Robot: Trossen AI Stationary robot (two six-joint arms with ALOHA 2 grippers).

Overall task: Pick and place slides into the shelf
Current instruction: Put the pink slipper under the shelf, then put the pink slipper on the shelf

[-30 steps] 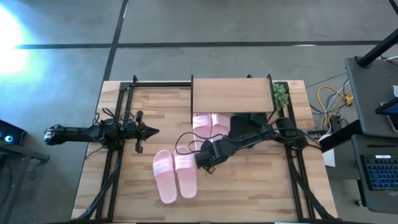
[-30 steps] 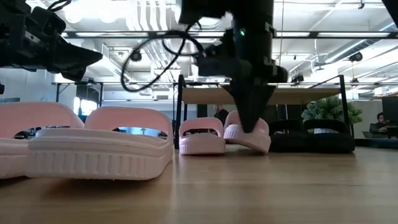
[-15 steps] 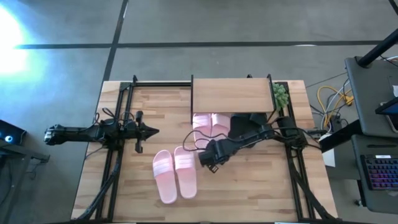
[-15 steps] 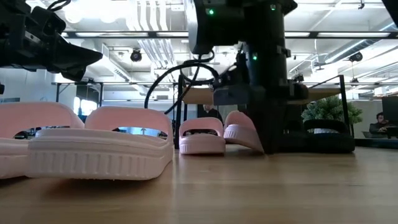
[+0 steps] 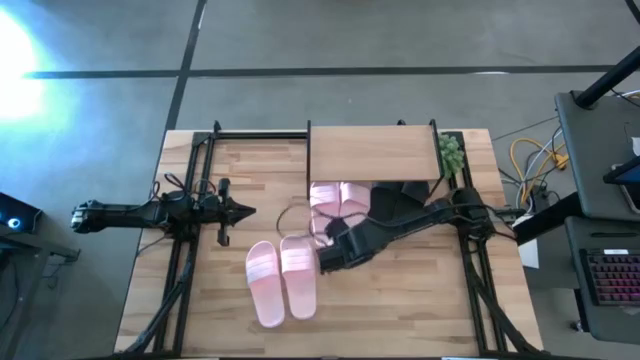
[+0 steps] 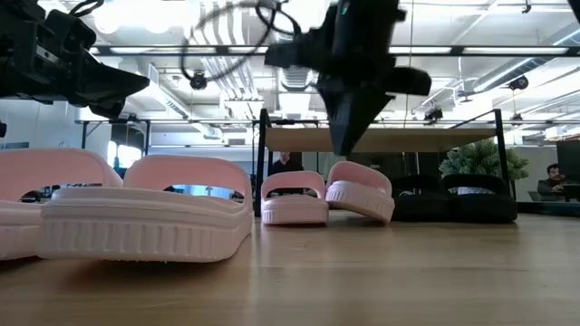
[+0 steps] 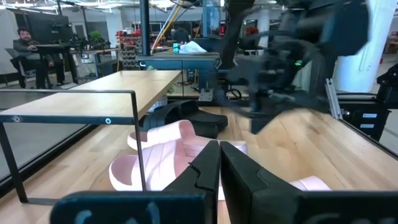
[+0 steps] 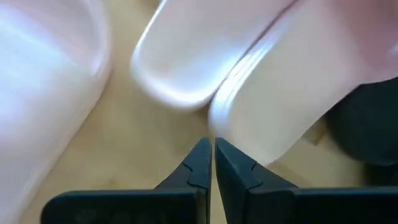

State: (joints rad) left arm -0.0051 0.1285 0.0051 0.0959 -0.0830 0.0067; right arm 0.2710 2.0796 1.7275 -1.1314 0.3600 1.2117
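Two light pink slides (image 5: 282, 282) lie side by side on the table's near middle, soles down. Two more pink slides (image 5: 338, 197) sit at the front edge of the shelf (image 5: 370, 150). The right one (image 6: 361, 192) is tilted, one side raised. Black slides (image 6: 453, 197) lie under the shelf to their right. My right gripper (image 6: 344, 149) is shut and hangs in the air above the tilted pink slide, touching nothing; in its wrist view (image 8: 213, 152) pink slides fill the picture. My left gripper (image 5: 250, 210) waits shut at the table's left.
A small green plant (image 5: 452, 152) stands at the shelf's right end. Black frame rails (image 5: 185, 260) run along both table sides. Bare wood lies near the front edge. A person sits in the room far behind the table (image 6: 553, 177).
My right gripper, shut, stood low at the tilted pink slide by the shelf a second ago, shifted a little along the table, then rose clear above it. The tilted slide stays tipped about where it was. The near pair has not moved.
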